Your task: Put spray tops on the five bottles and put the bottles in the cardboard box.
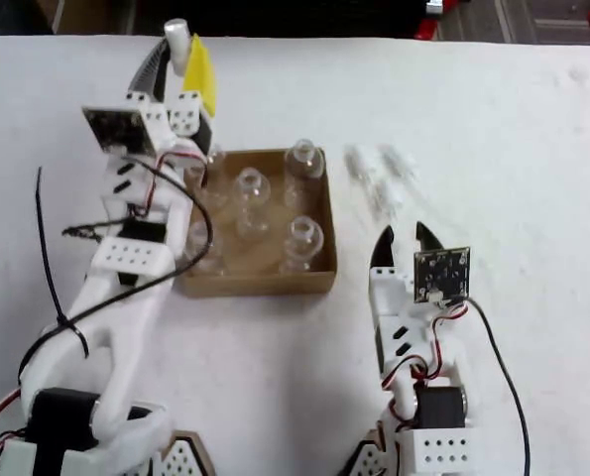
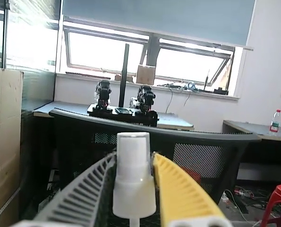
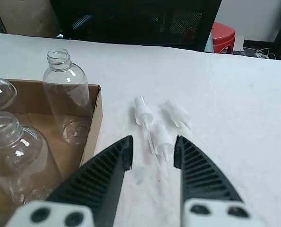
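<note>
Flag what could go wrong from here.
1. The left gripper pinches a spray top; the uncapped bottles stand close in the cardboard box, so lowering it could tip one or miss a neck.
2. The open right gripper frames clustered loose spray tops; closing may nudge a neighbour away.

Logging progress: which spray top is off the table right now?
The spray top clamped in the left gripper; the other tops lie loose on the table beside the cardboard box.
</note>
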